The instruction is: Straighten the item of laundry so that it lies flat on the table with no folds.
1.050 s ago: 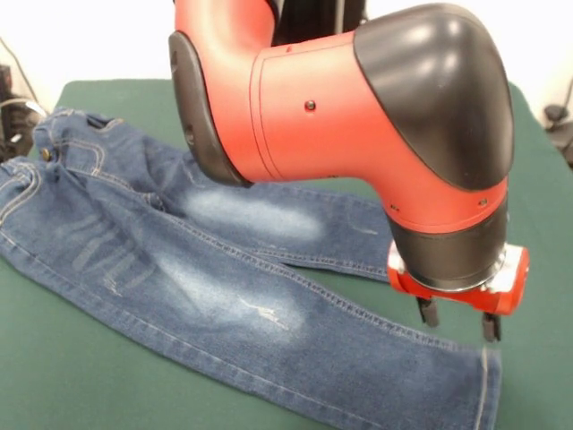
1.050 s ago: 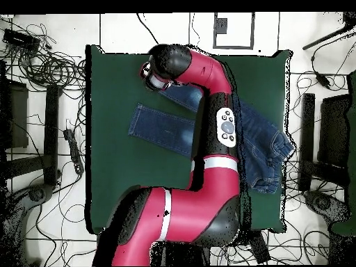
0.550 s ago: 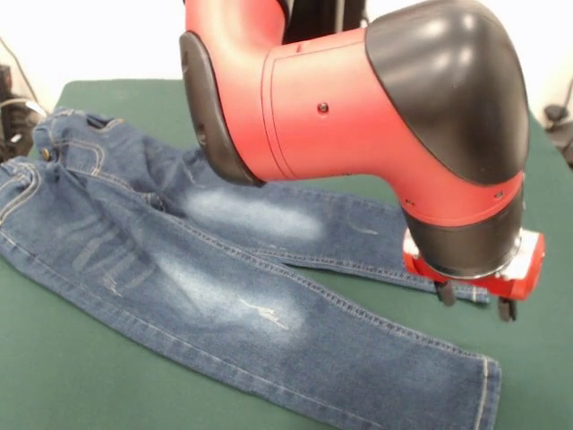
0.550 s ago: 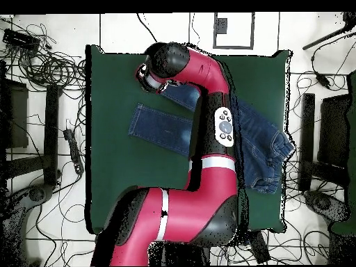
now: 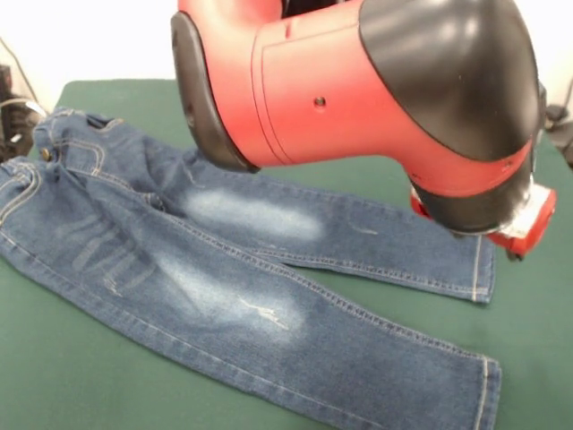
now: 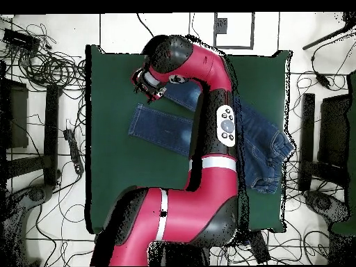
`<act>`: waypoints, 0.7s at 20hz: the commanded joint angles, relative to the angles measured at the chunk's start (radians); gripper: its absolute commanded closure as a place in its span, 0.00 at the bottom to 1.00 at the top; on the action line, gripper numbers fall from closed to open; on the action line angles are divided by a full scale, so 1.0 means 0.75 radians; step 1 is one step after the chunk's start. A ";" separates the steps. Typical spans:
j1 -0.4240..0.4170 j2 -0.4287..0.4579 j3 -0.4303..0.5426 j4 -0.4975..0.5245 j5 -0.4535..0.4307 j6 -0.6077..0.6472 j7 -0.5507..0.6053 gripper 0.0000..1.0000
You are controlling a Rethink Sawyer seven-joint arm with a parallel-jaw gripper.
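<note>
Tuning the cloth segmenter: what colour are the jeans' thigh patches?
Pale, faded whitish-blue on darker blue denim jeans; clearest in the front view.

jeans [image 5: 224, 269] lie spread on the green table [image 5: 89, 385], both legs straight with cuffs at the right. the red arm [image 5: 358, 90] hangs over the far cuff.

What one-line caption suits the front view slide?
Sawyer arm above small blue jeans spread flat on green table.
</note>
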State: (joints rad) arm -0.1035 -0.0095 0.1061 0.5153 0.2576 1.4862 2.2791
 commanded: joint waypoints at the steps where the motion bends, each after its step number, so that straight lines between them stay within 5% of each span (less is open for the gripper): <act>1: 0.047 0.053 -0.037 -0.026 -0.093 0.155 0.189 0.00; 14: 0.005 0.060 -0.075 -0.036 -0.306 0.091 -0.139 0.00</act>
State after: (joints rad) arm -0.1069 -0.0135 0.0380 0.4462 0.0965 1.5318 2.2795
